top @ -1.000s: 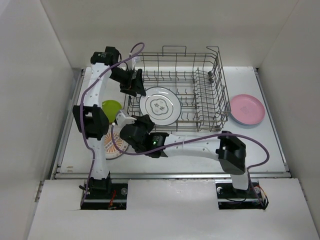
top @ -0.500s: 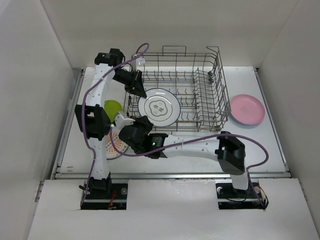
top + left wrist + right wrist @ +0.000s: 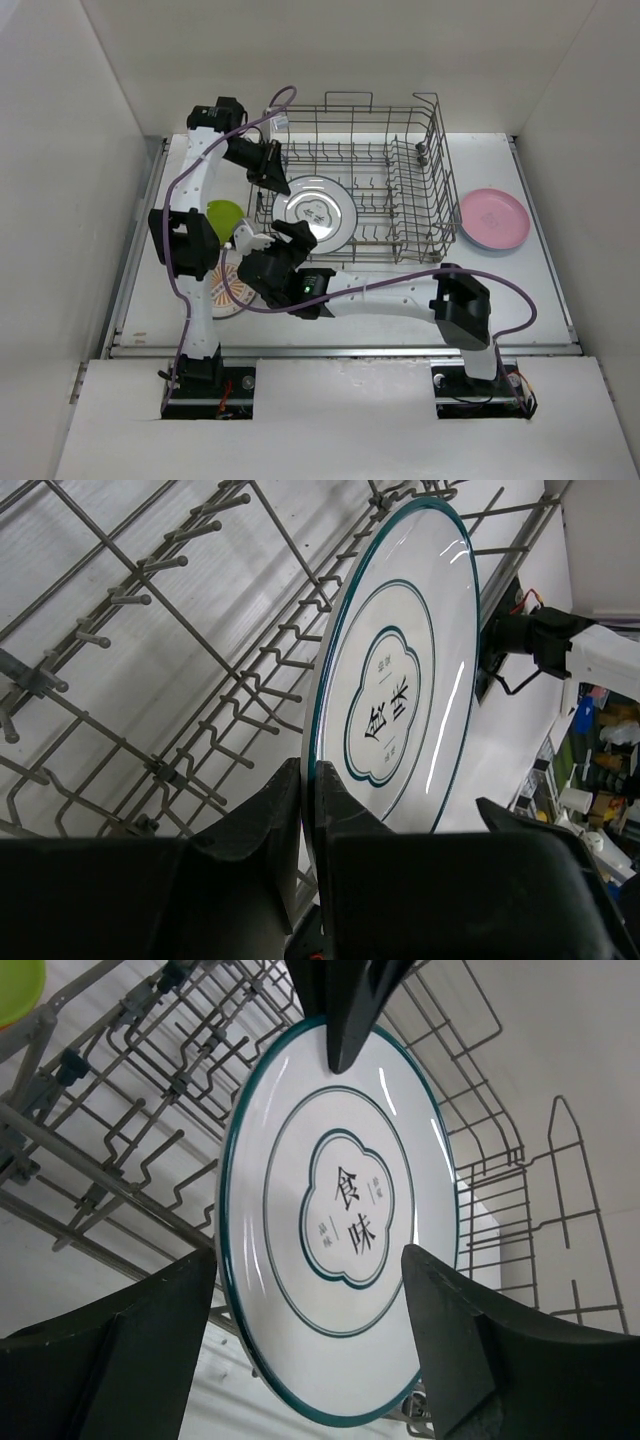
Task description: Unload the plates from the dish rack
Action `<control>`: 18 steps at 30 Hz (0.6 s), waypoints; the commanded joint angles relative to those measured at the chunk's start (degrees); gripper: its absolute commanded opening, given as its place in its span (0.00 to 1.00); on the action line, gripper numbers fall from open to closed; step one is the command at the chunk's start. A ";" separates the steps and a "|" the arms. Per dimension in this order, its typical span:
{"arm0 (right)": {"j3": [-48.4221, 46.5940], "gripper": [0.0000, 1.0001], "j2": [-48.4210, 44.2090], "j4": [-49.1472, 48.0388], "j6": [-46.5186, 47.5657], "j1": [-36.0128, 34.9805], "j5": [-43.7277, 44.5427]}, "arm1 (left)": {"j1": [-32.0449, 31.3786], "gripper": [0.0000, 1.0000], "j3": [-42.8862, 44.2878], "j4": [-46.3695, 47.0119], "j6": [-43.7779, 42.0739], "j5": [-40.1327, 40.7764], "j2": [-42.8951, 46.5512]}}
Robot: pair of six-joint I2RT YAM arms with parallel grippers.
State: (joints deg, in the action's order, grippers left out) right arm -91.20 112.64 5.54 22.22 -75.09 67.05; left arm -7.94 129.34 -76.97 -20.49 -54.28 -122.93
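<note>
A white plate (image 3: 315, 213) with a teal rim and a printed middle is held tilted above the grey wire dish rack (image 3: 400, 160). My left gripper (image 3: 273, 172) is shut on its far left rim; in the left wrist view the two fingers (image 3: 265, 830) pinch the plate (image 3: 400, 670) edge-on. My right gripper (image 3: 283, 236) is open at the plate's near edge. In the right wrist view its gripper (image 3: 308, 1260) stands wide before the plate (image 3: 345, 1210), not touching it, with the left fingers (image 3: 350, 1010) on the top rim.
A lime green bowl (image 3: 224, 214) lies left of the rack. A white plate with an orange pattern (image 3: 222, 295) lies under the arms at the near left. A pink plate (image 3: 493, 217) lies right of the rack. The rack's wires and tines (image 3: 150, 630) are below the white plate.
My left gripper has shut on the white plate's rim. My right gripper, shut on the plate before, has opened and let go. The plate has shifted slightly to the left.
</note>
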 commanded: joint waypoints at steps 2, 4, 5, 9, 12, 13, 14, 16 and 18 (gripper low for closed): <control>-0.82 0.83 -1.81 -2.64 -2.87 -0.50 3.44 | 1.17 0.00 1.09 -12.94 -0.87 -1.70 1.65; -1.43 0.85 -3.56 -2.64 -3.93 -0.50 3.97 | 1.88 0.00 1.70 -12.33 -0.08 -1.70 1.65; -1.44 0.87 -4.18 -2.64 -4.46 -0.50 3.97 | 2.58 0.00 1.71 -12.33 0.62 -1.70 1.65; -1.44 0.90 -7.87 -1.33 -9.27 -0.50 1.69 | 5.12 0.00 3.20 -10.49 2.03 -2.31 1.81; -2.05 0.90 -11.91 3.51 -16.47 0.03 -6.03 | 6.71 0.00 3.20 -8.29 4.83 -3.37 2.34; -2.05 0.90 -13.22 3.51 -17.64 0.03 -8.05 | 7.32 0.00 3.20 -8.28 4.85 -3.98 2.35; -1.27 0.90 -15.67 3.51 -18.69 0.73 -11.81 | 8.37 0.00 3.20 -7.76 5.37 -3.99 2.35; -0.47 0.90 -17.45 3.51 -21.23 1.35 -13.86 | 10.57 0.00 3.20 -7.76 5.90 -4.60 3.57; -0.47 0.90 -18.59 4.21 -22.82 2.67 -14.40 | 12.51 0.00 1.45 -6.89 7.39 -5.13 5.33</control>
State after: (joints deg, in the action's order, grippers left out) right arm -91.02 97.73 9.78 5.52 -74.04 56.73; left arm 1.72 130.21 -76.66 -15.62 -55.13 -122.93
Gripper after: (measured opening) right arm 0.897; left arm 0.054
